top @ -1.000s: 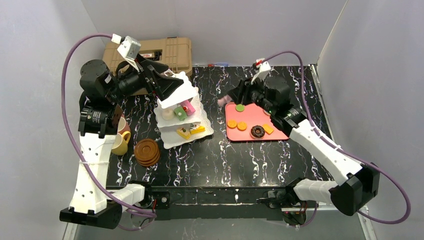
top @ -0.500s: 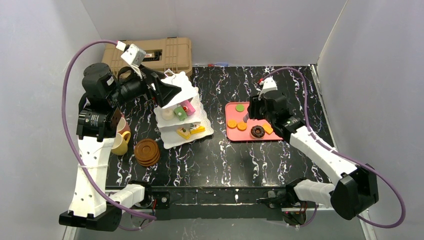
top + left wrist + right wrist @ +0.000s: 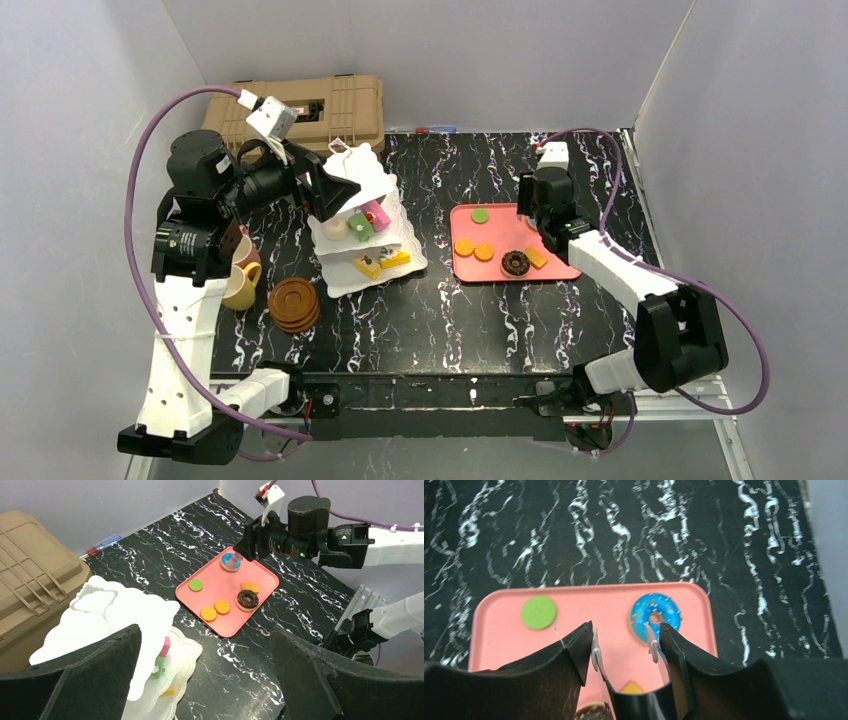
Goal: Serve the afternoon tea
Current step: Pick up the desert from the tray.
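Doughnut with blue icing lies flat in the far right corner of the pink tray (sprinkles up). Right gripper hovers over it, fingers spread, pinching nothing. Left of the tray on the counter stands the white tiered stand, with the left gripper spread wide and empty.

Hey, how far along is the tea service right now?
Done: a few small toy pastries sit on the white three-tier stand. In hand: nothing; the right pincer hangs open over the flat pink tray beside the blue-iced doughnut, the left pincer open by the stand. Left: six treats on the tray, stacked brown saucers and the yellow cup unserved.
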